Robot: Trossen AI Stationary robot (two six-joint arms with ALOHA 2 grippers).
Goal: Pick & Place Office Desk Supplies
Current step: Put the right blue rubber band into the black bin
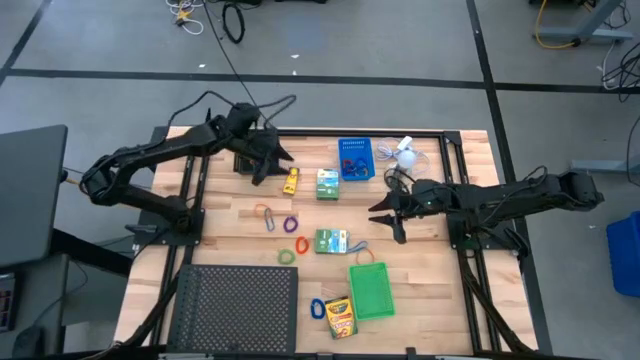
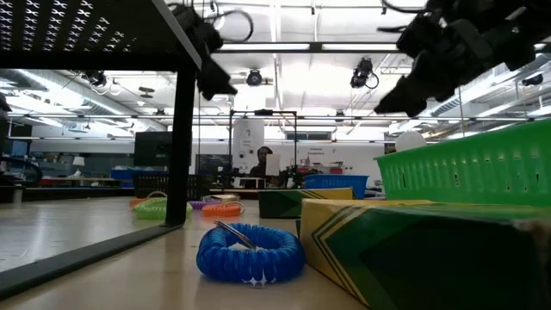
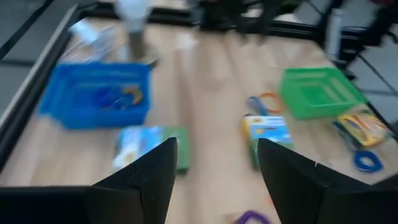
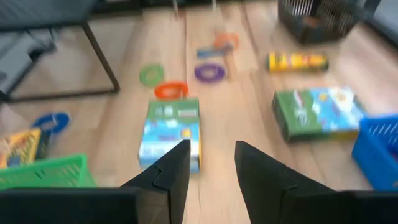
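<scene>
Hovering at the upper left of the high view, the left gripper [image 1: 268,160] hangs over the table's far edge beside a small black bin [image 1: 247,160], its jaws parted and empty; its wrist view shows clear daylight between the two fingers [image 3: 146,180]. Just to the right lies the yellow tube [image 1: 291,180], and past it a green-white box [image 1: 327,184] and the blue bin [image 1: 355,158], which already holds a few small pieces.

The tube looks light, stiff and round, so it could roll or slip; I would pinch it across its middle. The two boxes are light cardboard with flat faces, easy to clamp across the narrow sides, though a hard squeeze might dent them. The rubber-band loops [image 1: 268,216] in the middle are soft and lie flat, so a finger would need to get under or inside the ring. The crayon box [image 1: 339,316] at the lower middle sits beside the green bin [image 1: 371,291], with a blue loop [image 1: 317,309] touching its corner.

The right gripper [image 1: 390,216] reaches in from the right, arm stretched low and nearly level, jaws partly apart and holding nothing, pointing towards the second green-white box [image 1: 331,241] near the centre.
</scene>
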